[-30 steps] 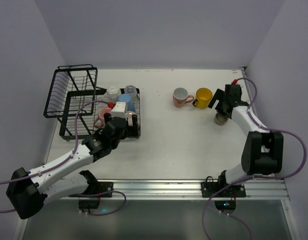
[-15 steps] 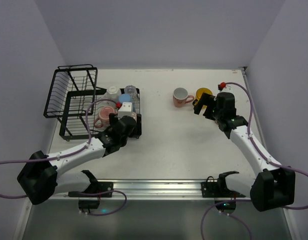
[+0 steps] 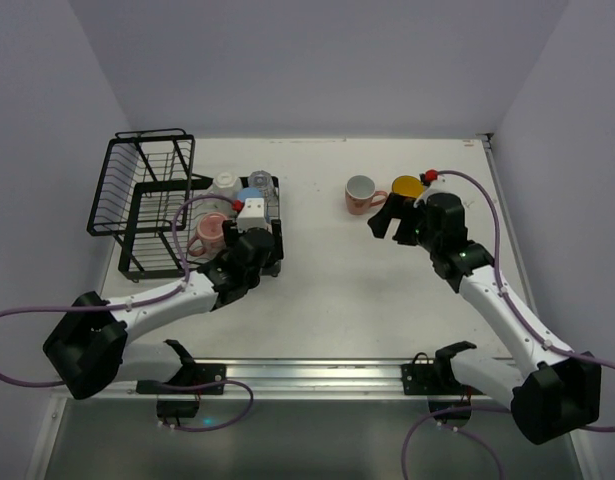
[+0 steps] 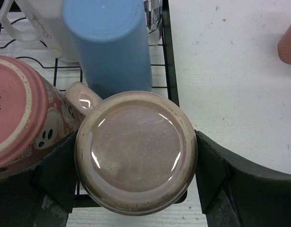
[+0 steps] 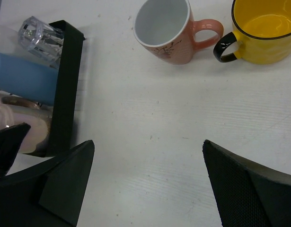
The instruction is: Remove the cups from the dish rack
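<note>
Behind beige cup (image 4: 136, 151), blue cup (image 4: 112, 47) partly hidden.

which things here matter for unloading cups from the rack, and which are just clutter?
Job: dish rack, beige cup, pink mug, blue cup, white mug, clear glass; already on the table: salmon mug, yellow mug.
Clutter: purple cable, mounting rail.

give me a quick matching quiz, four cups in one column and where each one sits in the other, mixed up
1. yellow mug with black handle
2. tall blue tumbler
3. clear faceted glass
4. glossy beige upturned cup

a. between the left gripper's fingers
b. far right corner of the black wire dish rack
c. on the white table, beside the salmon mug
d. in the rack, between glass and beige cup

Pairs: 1-c, 2-d, 3-b, 4-a
</note>
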You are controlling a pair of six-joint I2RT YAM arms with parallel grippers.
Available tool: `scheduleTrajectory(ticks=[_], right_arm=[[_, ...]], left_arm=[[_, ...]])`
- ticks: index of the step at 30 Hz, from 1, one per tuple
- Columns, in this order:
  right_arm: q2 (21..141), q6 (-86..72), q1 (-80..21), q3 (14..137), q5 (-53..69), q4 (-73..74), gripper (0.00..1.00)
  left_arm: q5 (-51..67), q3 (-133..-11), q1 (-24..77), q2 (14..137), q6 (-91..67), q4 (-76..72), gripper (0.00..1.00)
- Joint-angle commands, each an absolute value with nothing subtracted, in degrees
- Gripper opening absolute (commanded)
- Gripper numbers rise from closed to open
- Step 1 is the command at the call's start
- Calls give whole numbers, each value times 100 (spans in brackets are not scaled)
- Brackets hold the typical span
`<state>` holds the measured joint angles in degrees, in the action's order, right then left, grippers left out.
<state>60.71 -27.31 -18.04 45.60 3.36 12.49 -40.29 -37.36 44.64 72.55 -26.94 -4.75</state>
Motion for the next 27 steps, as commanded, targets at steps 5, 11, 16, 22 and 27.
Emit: scheduleTrajectory(ticks=[5, 11, 16, 22, 27], right_arm=[[5415, -2812, -1934, 4755, 746, 1266, 99], [5063, -3330, -2109, 4729, 1599, 706, 99], [5027, -4121, -2522, 4387, 2074, -252, 99], [5106, -5053, -3391, 3799, 2039, -2080, 97], [5229, -5457, -3901, 3464, 1829, -3251, 94]], left_arm=[[-4289, -4007, 4412, 6883, -2365, -1099, 45], [-4096, -4517, 4421, 6065, -2127, -625, 25], [-3692, -4851, 4421, 5564, -2162, -299, 17], [-2586, -5097, 4421, 5089, -2889, -289, 11], [-1426, -5019, 4421, 4765, -3681, -816, 9]])
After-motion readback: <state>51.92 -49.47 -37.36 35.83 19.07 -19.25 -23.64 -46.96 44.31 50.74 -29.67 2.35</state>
